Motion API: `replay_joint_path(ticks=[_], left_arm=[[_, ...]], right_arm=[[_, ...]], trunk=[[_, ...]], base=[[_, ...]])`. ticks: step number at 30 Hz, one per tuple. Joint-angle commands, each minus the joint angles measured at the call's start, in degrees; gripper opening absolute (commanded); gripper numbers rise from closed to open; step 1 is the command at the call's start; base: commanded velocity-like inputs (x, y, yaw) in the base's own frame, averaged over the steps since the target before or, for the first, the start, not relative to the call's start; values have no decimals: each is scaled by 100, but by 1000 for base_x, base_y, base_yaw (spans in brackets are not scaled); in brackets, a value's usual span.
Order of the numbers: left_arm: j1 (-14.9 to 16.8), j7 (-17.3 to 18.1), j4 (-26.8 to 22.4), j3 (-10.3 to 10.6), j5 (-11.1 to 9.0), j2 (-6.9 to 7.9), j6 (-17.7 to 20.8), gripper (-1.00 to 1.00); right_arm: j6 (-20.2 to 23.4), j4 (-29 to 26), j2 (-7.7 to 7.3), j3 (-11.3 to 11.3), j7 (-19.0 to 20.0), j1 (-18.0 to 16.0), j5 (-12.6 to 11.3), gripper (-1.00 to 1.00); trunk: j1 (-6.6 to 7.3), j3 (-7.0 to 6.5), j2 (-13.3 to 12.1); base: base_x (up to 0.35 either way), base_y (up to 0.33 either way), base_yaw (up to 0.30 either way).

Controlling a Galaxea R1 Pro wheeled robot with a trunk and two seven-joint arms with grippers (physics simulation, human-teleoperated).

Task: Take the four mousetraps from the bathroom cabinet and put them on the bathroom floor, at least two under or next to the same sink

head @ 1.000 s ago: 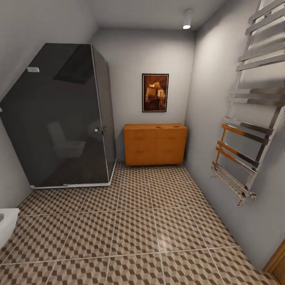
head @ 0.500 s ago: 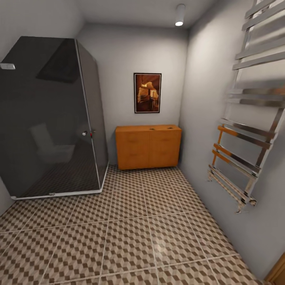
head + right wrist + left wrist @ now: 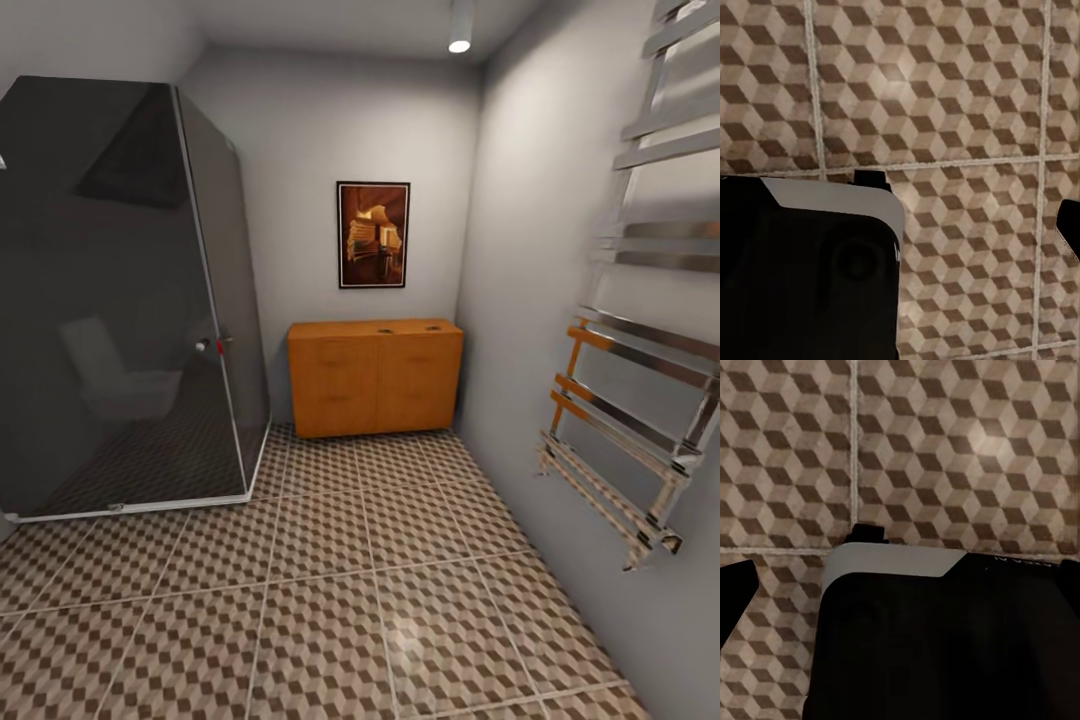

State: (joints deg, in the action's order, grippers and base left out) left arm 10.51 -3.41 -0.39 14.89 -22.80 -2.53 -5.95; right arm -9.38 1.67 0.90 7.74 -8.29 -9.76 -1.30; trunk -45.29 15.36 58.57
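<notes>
Smoked-glass shower stall at left, orange-brown cabinet against the far wall, chrome towel rail at right. Across the cube-patterned bathroom floor the robot faces the closed cabinet; no mousetraps fetched yet. Jaw positions on both arms cannot be told.

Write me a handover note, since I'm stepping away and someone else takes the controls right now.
Grippers: whether either is open or shut cannot be told; both wrist cameras look down at the bathroom floor past dark robot body parts.
Things: the cabinet stands against the far wall, doors shut, between the dark glass shower and the right wall with the towel rail. Two small dark items lie on its top, too small to identify. No mousetraps recognisable.
Done: nothing placed on the visible floor.
Left: drive to the cabinet, get all four traps, set them on the floor, two by the sink.
</notes>
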Motion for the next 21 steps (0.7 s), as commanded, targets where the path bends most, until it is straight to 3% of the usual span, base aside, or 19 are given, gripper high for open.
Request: replay_joint_path(ticks=[1,8,21], left_arm=[[4,-20,5,49,-40,-2,-16,100],[4,-20,4,49,-40,-2,-12,100],[4,-17,6,49,-40,-2,-12,100]], right_arm=[[-28,18,2,44,-23,-8,-13,100],[-31,18,6,44,-23,-8,-18,100],[-27,18,15,44,-23,-8,-20,100]], trunk=[[-4,7,4],[-4,1,4],[-4,-36,4]], base=[[322,0,0],[322,0,-57],[323,0,-213]])
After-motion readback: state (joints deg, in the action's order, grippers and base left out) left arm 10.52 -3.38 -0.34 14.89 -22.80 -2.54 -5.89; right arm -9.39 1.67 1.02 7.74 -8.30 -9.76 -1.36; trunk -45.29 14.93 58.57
